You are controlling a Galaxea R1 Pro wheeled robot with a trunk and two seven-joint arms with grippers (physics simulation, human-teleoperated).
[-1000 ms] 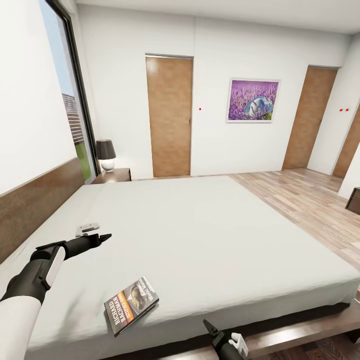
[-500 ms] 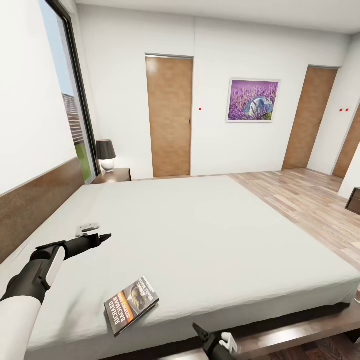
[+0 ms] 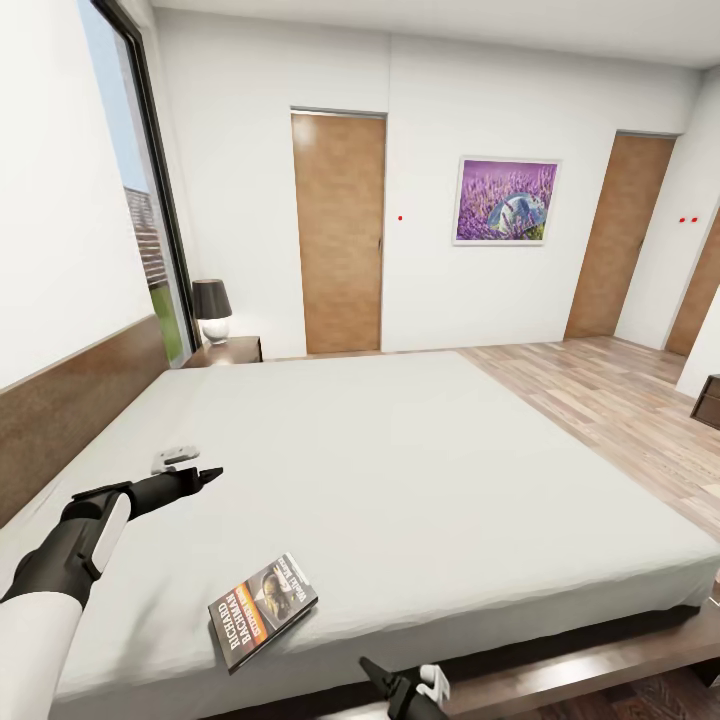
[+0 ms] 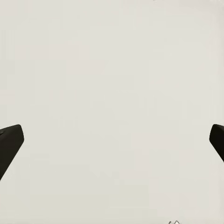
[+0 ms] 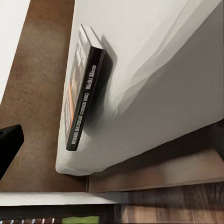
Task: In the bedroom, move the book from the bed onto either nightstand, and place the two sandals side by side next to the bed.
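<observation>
Right claw (image 3: 400,685) – jaws parted, shifted leftward along the bed's foot edge toward the book | left claw (image 3: 200,474) – spread, unmoved over the pale grey-white mattress bed (image 3: 430,470) | dark orange-banded paperback book (image 3: 262,608) lies near that edge – grasp judged imminent.

A thin paperback book (image 3: 262,610) is seen lying flat, cover up, on the pale grey-white mattress of the bed (image 3: 420,480), close to its near edge; a face photo, orange band and white "RICHARD BACHMAN" lettering are shown. A dark-brown nightstand (image 3: 228,351) is set beside the headboard's far end.
</observation>
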